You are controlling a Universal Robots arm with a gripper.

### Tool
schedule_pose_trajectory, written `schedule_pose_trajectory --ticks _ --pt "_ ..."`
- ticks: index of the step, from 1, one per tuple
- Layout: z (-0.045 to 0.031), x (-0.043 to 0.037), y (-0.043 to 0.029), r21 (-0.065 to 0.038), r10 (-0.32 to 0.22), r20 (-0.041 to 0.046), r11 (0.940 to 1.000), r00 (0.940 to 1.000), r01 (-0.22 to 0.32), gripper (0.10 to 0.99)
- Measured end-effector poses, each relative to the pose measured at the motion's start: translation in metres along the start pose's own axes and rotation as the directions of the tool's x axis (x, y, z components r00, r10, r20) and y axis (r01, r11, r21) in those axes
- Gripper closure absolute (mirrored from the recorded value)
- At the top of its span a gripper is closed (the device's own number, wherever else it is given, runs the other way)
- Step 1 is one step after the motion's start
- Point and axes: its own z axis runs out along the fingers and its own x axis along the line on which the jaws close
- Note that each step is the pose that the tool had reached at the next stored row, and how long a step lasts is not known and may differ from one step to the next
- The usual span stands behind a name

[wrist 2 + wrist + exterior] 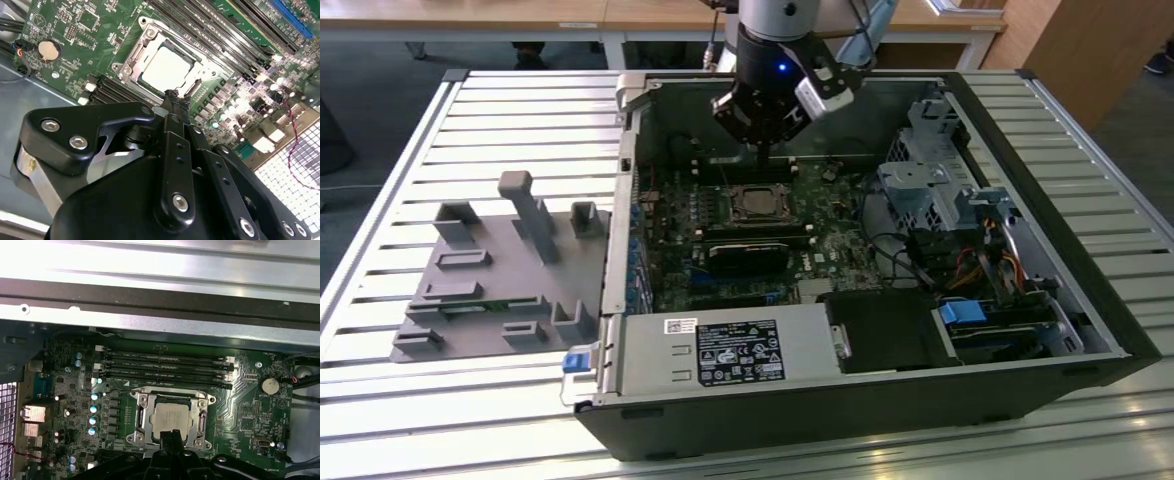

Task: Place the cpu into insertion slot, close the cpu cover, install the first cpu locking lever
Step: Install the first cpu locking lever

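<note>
Gripper (765, 158) hung clenched, empty, at 12 o'clock of the cpu (755, 203) in the exterior view; cpu cover (131, 61) lay closed over it.

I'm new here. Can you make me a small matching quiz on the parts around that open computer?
Things:
1 cpu
2 cpu cover
3 coin battery
4 grey tray

Descriptions:
A on the slatted table, outside the case
B thin silvery frame, lying flat
C dull silver square
D round, on the green board

Pairs: 1-C, 2-B, 3-D, 4-A
</note>
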Motion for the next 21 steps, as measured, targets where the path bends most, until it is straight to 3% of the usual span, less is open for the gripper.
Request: schedule_pose_trajectory --ticks 11,21 --pt "0.0000 0.0000 0.0000 0.000 -0.060 -0.0005 0.9982 0.9982 0.060 0.980" --pt "0.0000 0.0003 0.0000 0.001 -0.121 -0.0010 0.9927 0.9927 0.121 0.980"
